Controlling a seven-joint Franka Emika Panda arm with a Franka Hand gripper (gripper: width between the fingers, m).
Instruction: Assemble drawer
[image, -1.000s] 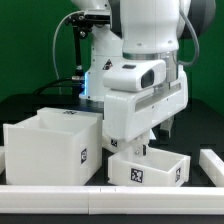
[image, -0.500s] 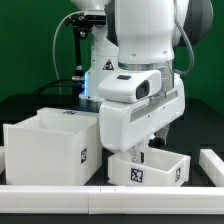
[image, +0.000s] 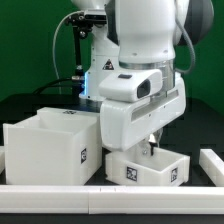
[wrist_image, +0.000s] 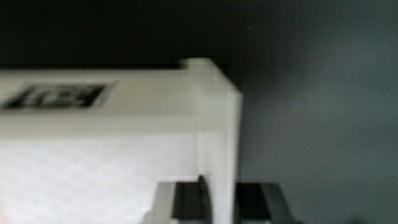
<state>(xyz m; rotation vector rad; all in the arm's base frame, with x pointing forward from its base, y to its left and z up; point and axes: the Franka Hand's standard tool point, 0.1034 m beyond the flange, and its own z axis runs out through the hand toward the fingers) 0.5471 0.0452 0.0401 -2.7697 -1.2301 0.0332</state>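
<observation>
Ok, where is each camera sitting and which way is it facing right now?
Exterior view: off the arm, low and close, facing the arm, box shell and tray; the arm's white body fills the middle.
Wrist view: on the wrist, looking along the fingers at the tray's tagged wall; only the fingers show.
Shared: the tray and the fingers straddling its wall.

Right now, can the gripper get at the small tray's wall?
Probably yes. The gripper sits at the small tray, and the wrist view shows its fingers either side of the tray's wall. The box shell stands beside, to the exterior view's left, clear of it.
</observation>
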